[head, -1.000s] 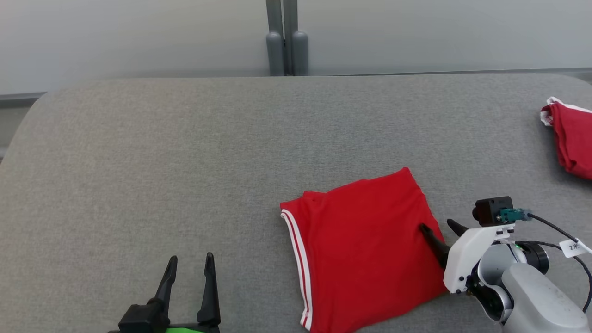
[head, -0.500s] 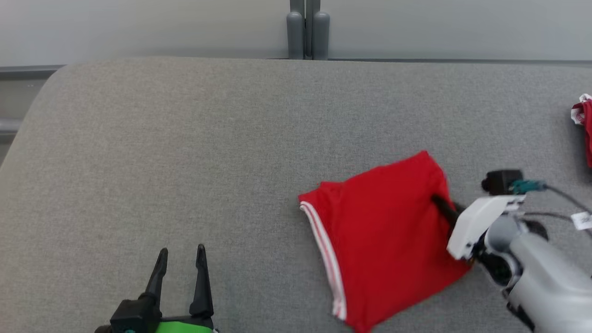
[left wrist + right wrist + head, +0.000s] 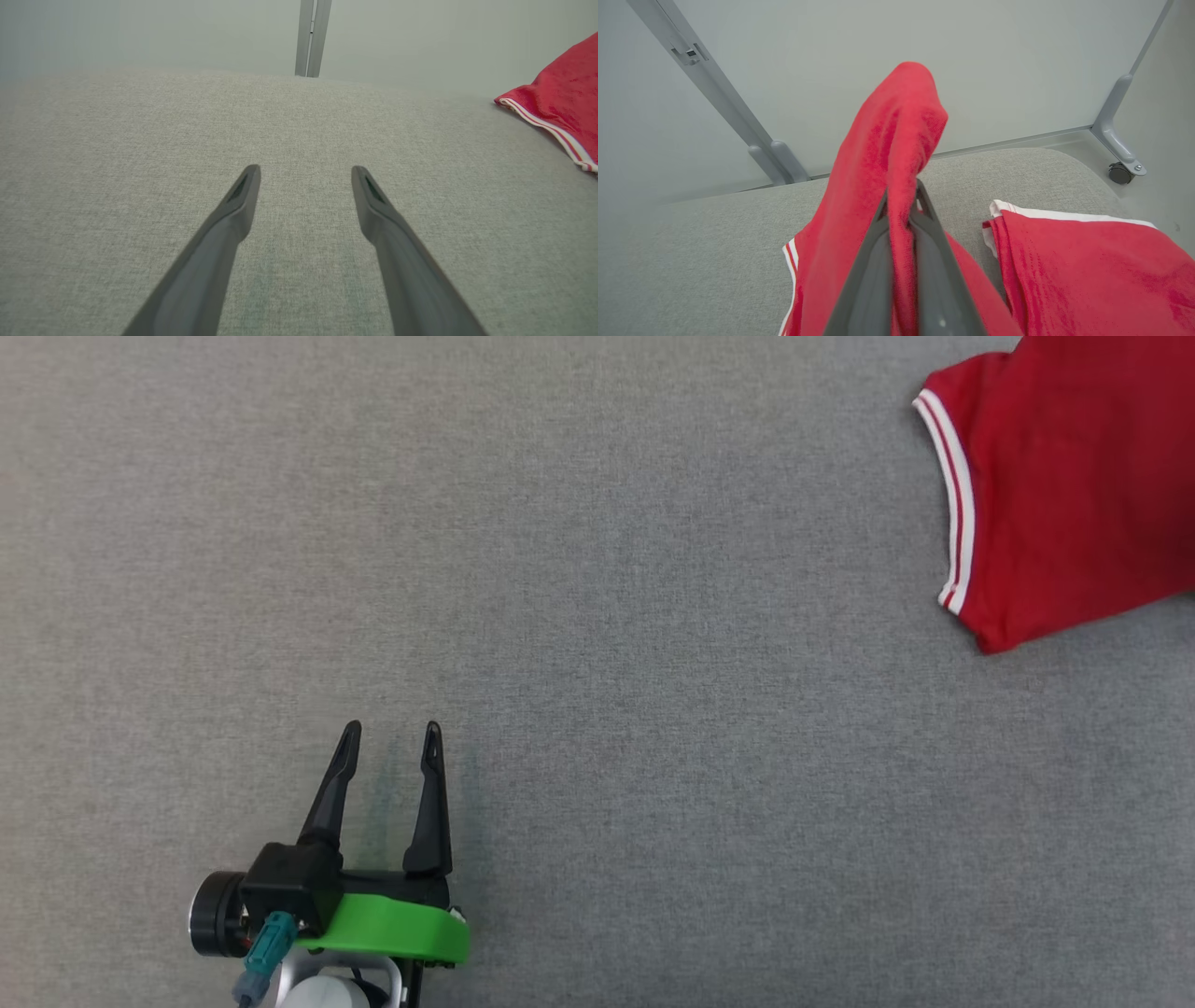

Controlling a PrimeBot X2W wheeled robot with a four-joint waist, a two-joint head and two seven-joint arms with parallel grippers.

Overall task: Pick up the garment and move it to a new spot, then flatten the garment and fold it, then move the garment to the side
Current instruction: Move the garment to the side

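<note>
Garment red, white double stripe at edge — table plain grey — left gripper black, green-backed.

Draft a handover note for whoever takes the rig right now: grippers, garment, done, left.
Right gripper: shut on the red garment, a ridge of cloth pinched and raised.
Left gripper: open, empty, over the grey table.
A second red garment lies on the table, right of the held one in the right wrist view.
Done: the garment looks folded and is gripped.
Left: carry it to the side and release.
</note>
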